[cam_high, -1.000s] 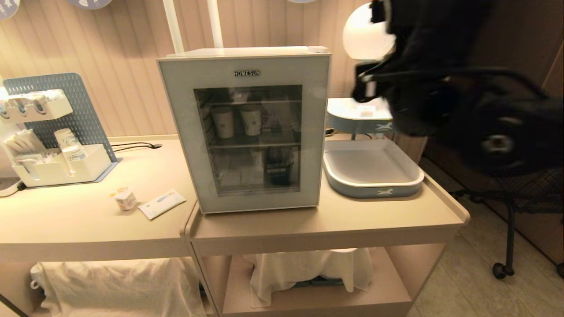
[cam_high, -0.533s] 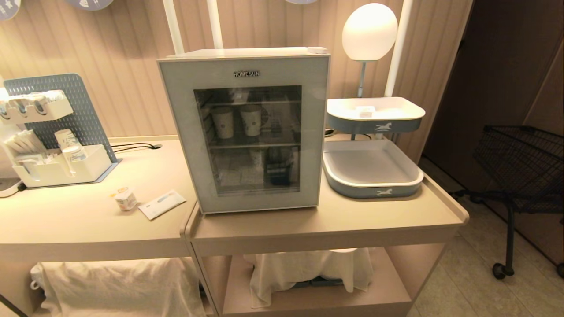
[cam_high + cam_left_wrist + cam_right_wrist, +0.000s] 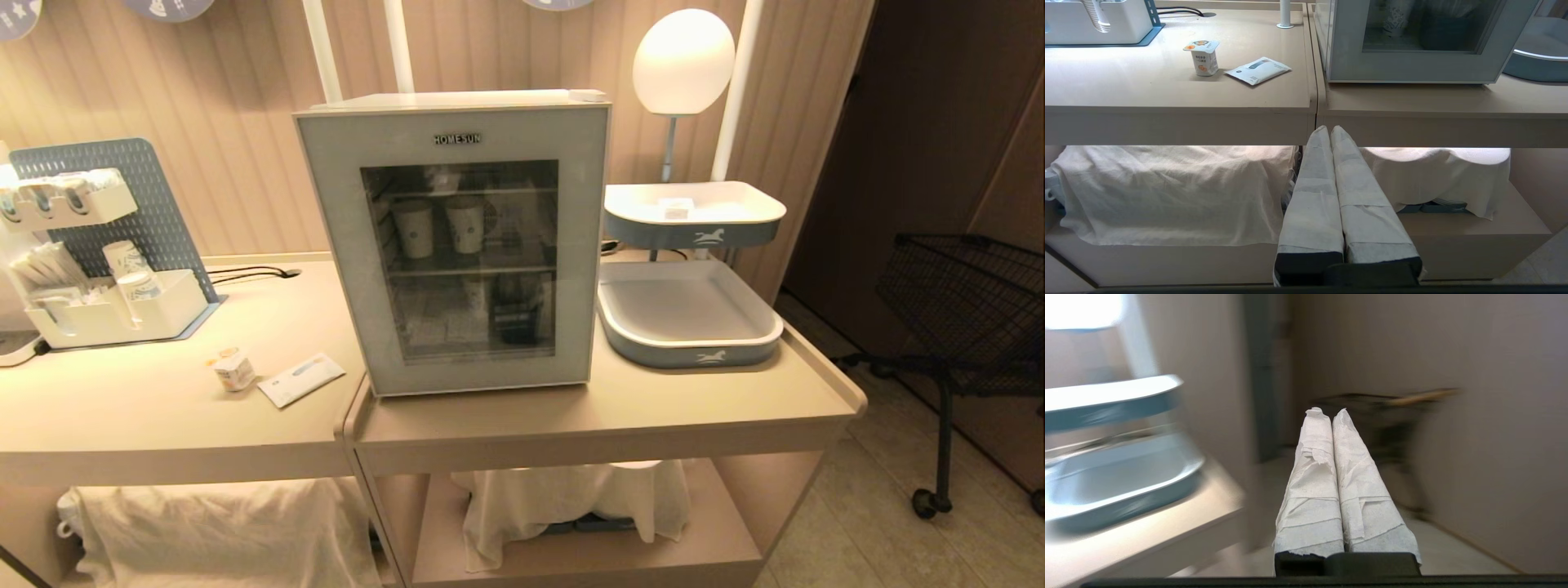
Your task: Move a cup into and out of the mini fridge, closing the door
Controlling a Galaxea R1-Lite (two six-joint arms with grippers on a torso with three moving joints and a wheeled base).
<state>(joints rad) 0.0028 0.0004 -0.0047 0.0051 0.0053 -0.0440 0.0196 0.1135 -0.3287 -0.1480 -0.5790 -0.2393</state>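
Pincers first: left pincer point(image 3: 1330, 130) shut and empty, parked low before the tabletop point(image 3: 1167, 90) edge; right pincer point(image 3: 1326, 412) shut and empty too, off the tabletop's right end by the trays point(image 3: 1114, 465), level, pointing toward the far wall. Farther in: cup point(image 3: 233, 369) upright on the tabletop beside a packet point(image 3: 300, 379), left of the fridge point(image 3: 457, 245). Door point(image 3: 335, 245) closed. Judged stage: either nothing begun or all finished. If beginning: open door, then grasp cup.
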